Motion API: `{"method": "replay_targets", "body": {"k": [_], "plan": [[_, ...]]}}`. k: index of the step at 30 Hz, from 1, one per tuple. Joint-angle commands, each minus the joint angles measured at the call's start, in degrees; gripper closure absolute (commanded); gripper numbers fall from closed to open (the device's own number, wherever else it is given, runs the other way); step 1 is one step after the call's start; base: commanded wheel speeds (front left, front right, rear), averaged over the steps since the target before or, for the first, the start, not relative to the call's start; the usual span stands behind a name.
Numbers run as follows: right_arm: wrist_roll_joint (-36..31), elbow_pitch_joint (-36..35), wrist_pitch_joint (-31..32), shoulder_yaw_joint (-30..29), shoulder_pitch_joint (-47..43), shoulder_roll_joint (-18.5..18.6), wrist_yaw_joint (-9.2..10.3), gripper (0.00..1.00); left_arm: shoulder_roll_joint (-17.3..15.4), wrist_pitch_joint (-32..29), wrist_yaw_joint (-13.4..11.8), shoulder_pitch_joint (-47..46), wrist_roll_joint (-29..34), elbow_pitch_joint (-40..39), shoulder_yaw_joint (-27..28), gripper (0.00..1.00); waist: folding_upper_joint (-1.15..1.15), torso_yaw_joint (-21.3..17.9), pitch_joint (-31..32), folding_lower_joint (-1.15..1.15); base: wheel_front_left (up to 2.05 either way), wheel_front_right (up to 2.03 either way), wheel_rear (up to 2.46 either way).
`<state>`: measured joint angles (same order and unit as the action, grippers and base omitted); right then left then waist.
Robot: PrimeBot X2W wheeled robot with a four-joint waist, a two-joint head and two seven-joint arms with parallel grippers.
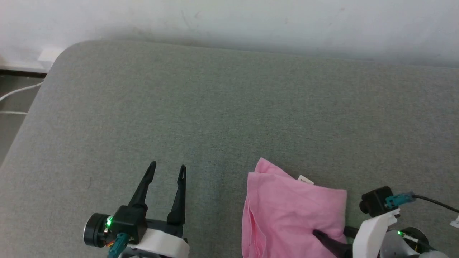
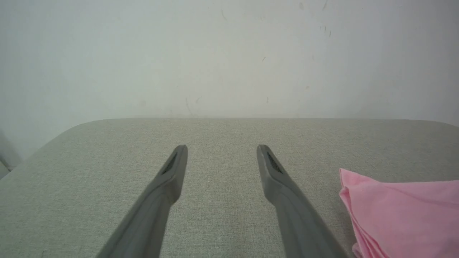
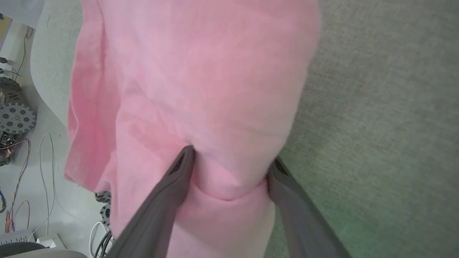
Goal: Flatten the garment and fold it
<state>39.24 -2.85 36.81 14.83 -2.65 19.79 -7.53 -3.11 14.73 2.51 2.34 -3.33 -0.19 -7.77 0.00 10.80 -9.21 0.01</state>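
Far left, past the rounded corner of the grey-green fabric counter (image 1: 215, 107): a white cable (image 1: 18, 93) on the floor, below a pale wall (image 1: 251, 21).

Lower left in the head view: the left pincer (image 1: 168, 165), dark fingers spread wide and pointing up that view, bare counter seen between them. Same from the left wrist view: wide gap, plain weave underneath, apart from the cloth.

Just right of it, near but not touching: the garment (image 1: 294, 208), light pink, lying bunched in soft layers at the counter's near side, one corner peaking toward the wall, stacked folds down its left side. Poking out at its far edge: a small white label (image 1: 306, 179). Seemingly reaching past the counter's edge in the right wrist view, with floor, cables and a toothed wheel (image 3: 16, 118) alongside.

Lower right: the right pincer (image 3: 231, 156), spread wide astride a soft fold of the garment, one finger (image 3: 179, 172) pressed into the pink cloth, the other at the cloth's edge beside bare counter; not clamped shut on it.
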Motion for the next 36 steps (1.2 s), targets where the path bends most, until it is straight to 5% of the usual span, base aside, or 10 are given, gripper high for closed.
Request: {"method": "replay_targets", "body": {"k": [1,6,8,19,28,36], "plan": [[0.2,1.1,-0.3,0.6,1.1,-0.4,0.04,0.0,0.2,0.3,0.4,-0.7,0.5,0.2,-0.1,0.0,0.0,1.2,-0.9,-0.01,0.0,0.0,0.0],[-0.6,7.0,-2.5,2.3,3.1,-1.4,0.04,0.0,0.2,0.3,0.6,-0.7,0.5,0.6,-0.2,0.0,0.0,2.1,-1.1,-0.01,0.0,0.0,0.0],[-0.8,9.0,-3.3,3.3,3.8,-1.5,0.04,1.0,0.2,0.3,0.6,-0.6,0.6,0.8,-0.3,0.0,0.0,2.1,-0.9,-0.01,0.0,0.0,0.0],[-2.1,7.5,-6.2,7.0,8.2,3.7,0.04,1.0,0.2,0.3,0.8,0.5,0.8,1.2,-0.2,0.0,0.0,-2.4,2.8,-0.01,0.0,0.0,0.0],[-3.9,-0.7,4.8,13.5,18.8,18.7,0.04,1.0,0.2,0.3,0.8,-2.8,0.3,-0.5,-4.3,0.0,0.0,-15.3,-1.2,-0.01,0.0,0.0,0.0],[-1.7,3.9,6.2,12.2,24.4,29.3,0.04,1.0,0.2,0.3,1.1,-12.6,0.2,0.2,-9.1,0.0,0.0,-20.8,-10.9,-0.01,0.0,0.0,0.0]]}}
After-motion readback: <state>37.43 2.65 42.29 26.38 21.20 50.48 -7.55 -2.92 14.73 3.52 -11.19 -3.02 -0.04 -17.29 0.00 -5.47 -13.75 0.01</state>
